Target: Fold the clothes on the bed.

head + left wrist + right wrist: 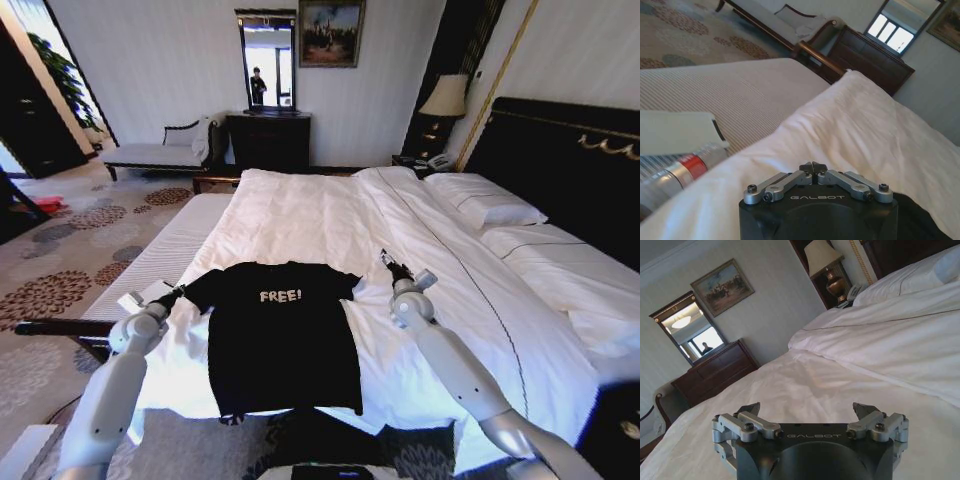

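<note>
The clothes are one black T-shirt (285, 340) with white "FREE!" lettering, lying flat and face up on the white duvet of the bed (300, 210) near its foot edge. My left gripper (178, 293) is at the shirt's left sleeve, just above the duvet. In the left wrist view the left gripper (812, 167) is shut, with black fabric (925, 222) beside its body. My right gripper (388, 260) hovers just past the shirt's right sleeve. The right wrist view shows the right gripper (810, 412) open over the duvet (830, 385) with nothing in it.
Pillows (485, 205) and the dark headboard (570, 150) are on the right. A lamp (445, 97) stands on a nightstand. A dark dresser (268, 140) with a mirror and a pale chaise bench (150, 152) line the far wall. Patterned carpet (60, 250) lies to the left.
</note>
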`<state>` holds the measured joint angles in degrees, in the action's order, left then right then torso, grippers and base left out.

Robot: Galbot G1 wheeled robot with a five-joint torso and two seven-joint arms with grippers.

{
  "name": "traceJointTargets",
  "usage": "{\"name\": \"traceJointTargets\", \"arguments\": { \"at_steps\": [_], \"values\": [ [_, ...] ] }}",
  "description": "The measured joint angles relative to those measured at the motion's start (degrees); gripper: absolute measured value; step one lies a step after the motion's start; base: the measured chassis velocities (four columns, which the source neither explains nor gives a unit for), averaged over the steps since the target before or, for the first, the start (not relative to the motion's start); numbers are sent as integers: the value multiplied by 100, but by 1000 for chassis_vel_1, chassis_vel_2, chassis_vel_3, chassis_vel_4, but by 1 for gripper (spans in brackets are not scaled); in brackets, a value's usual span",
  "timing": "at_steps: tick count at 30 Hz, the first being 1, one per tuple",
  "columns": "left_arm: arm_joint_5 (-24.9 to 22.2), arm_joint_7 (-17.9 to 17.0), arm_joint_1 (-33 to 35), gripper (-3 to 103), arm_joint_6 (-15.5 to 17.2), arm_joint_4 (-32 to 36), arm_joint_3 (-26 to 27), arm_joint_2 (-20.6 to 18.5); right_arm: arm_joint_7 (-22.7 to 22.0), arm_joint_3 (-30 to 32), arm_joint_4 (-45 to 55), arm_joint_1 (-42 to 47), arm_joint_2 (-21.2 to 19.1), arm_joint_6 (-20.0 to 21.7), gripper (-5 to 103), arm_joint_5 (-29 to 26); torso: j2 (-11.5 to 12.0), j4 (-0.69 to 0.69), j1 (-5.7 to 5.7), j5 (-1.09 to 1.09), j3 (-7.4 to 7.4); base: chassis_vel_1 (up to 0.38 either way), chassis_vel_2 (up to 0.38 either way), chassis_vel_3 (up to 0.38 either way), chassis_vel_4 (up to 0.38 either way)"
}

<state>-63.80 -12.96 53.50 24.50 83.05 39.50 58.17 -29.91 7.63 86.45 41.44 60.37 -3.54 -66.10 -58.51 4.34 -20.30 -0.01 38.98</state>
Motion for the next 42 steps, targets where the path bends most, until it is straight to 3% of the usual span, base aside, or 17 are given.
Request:
{"name": "traceJointTargets", "arguments": {
  "at_steps": [15,28,29,31,32,36,41,42],
  "values": [
    [80,27,-139,0,-3,-526,57,-312,31,-150,-102,-133,62,63,100,-1,0,-1,0,-1,0,0,0,0,0],
    [29,-71,185,1,-29,-303,333,-463,-21,-128,148,25,10,73,100,-3,0,-3,0,0,0,0,0,0,0],
    [7,-83,242,7,-44,-218,390,-465,-33,-120,174,54,-8,74,100,-3,0,-4,0,1,0,0,0,0,0],
    [-46,-105,338,7,-61,-63,483,-465,-46,-112,210,95,-37,75,100,-3,0,-3,0,2,0,0,0,0,0],
    [-94,-178,479,18,-79,154,626,-463,-69,-90,268,165,-92,77,100,-11,0,-3,0,1,0,0,0,0,0],
    [-187,-327,650,28,-106,445,834,-458,-104,-27,407,295,-175,96,100,-76,0,-2,0,2,0,0,0,0,0],
    [-719,-675,1227,49,-42,1467,1570,-414,-278,185,1150,863,-517,236,100,-476,0,-1,0,0,0,0,0,0,0],
    [-823,-694,1331,49,-24,1670,1689,-402,-305,204,1283,961,-568,257,100,-548,0,-1,0,1,0,0,0,0,0]
  ]
}}
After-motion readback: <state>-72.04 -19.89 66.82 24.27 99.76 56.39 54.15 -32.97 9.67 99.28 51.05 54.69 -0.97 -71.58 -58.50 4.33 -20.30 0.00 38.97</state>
